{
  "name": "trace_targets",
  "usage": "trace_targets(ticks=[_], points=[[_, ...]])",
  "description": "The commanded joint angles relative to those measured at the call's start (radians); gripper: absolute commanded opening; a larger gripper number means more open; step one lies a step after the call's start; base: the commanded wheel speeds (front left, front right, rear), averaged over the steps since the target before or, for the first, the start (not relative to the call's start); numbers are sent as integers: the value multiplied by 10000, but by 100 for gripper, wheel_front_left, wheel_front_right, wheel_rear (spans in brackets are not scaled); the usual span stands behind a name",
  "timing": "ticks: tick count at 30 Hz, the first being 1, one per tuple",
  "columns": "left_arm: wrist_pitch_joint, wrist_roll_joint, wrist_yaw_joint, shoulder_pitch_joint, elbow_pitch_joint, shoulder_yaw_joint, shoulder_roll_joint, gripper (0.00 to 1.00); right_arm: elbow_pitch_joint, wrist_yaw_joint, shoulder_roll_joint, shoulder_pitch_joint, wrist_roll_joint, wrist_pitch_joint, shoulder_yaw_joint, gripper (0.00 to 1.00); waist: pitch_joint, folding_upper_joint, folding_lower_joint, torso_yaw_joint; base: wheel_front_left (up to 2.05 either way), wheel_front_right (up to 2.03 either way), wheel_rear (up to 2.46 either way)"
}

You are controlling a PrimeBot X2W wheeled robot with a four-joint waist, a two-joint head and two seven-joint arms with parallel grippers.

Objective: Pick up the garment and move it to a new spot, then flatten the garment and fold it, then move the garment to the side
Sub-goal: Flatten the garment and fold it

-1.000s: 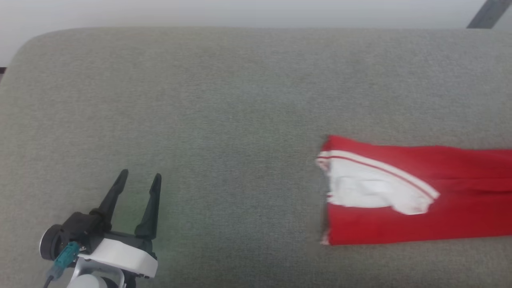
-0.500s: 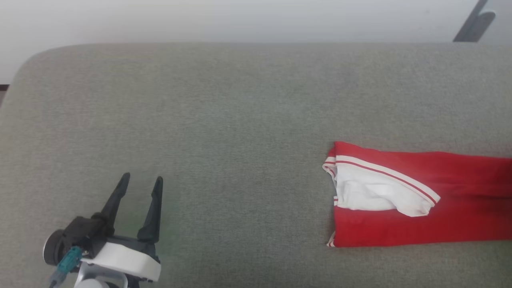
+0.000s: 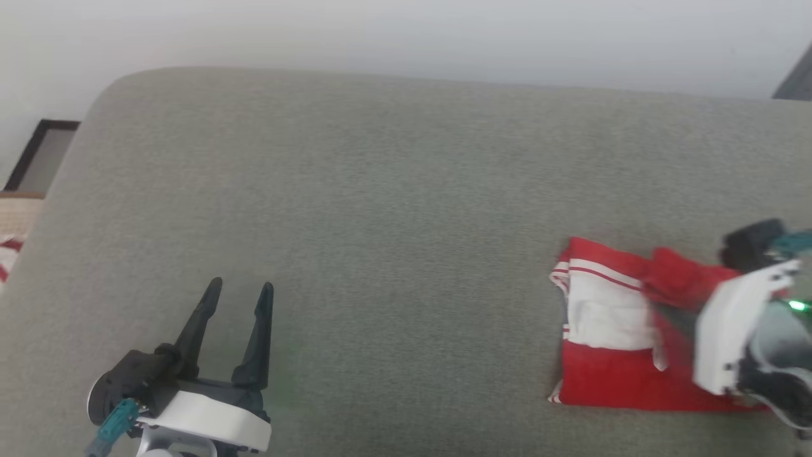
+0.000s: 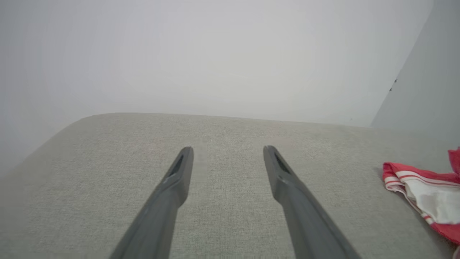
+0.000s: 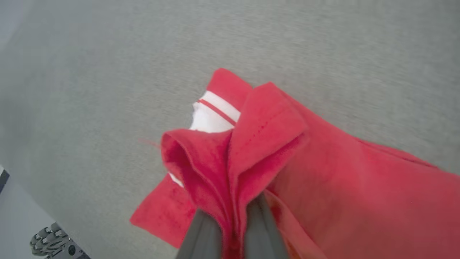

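The red garment (image 3: 602, 374) with its white sleeve end (image 3: 602, 311) lies on the grey cushion (image 3: 393, 209) at the right. My right gripper (image 3: 685, 311) reaches in from the right edge and is shut on a bunched red fold. In the right wrist view the fingers (image 5: 258, 226) pinch that raised fold of the garment (image 5: 258, 129), and the rest of the cloth trails off to the right. My left gripper (image 3: 241, 287) stands open and holds nothing at the lower left, well apart from the shirt. The left wrist view shows its gripper (image 4: 227, 151) over bare cushion, with the garment (image 4: 427, 190) at the right edge.
The cushion's rounded left end (image 3: 76, 158) drops off to a dark frame (image 3: 41, 152) and a red-and-white striped cloth (image 3: 6, 254). A pale wall (image 3: 406, 32) rises behind. A metal part (image 5: 54, 244) shows below the cushion's edge.
The head camera has shifted. My right gripper has come into view already shut on the garment, bunching its right part up and over toward the left. The left gripper has stayed open in place.
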Motion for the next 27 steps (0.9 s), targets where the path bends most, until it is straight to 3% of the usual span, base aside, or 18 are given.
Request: trace_targets(ticks=[1,9,17,19,20,21,27], points=[[-43,-84,-20,11,13,-41,-17,100,-93,2,207,-222,-89,75,268,0,32,0,0,200,0,0,0],[-43,-179,-20,-253,116,-233,-178,100,468,3,451,-710,-182,53,1348,0,204,0,0,777,0,0,0],[-43,-245,-20,-340,233,-251,-178,100,1046,3,369,-873,-220,-349,1898,2,234,0,0,884,0,0,0],[-43,-250,-20,-261,262,-199,-145,100,1113,3,333,-913,-150,-484,2001,40,168,0,0,817,0,0,0],[-43,-241,-20,-210,275,-170,-126,100,1137,3,312,-927,-132,-549,2055,75,124,0,0,771,0,0,0],[-43,-245,-20,-164,295,-173,-116,100,1150,2,292,-935,-119,-627,2083,100,76,0,0,720,0,0,0],[-43,-133,-20,37,445,-130,-15,100,1230,2,215,-928,111,-1026,2082,100,-313,0,0,318,0,0,0]])
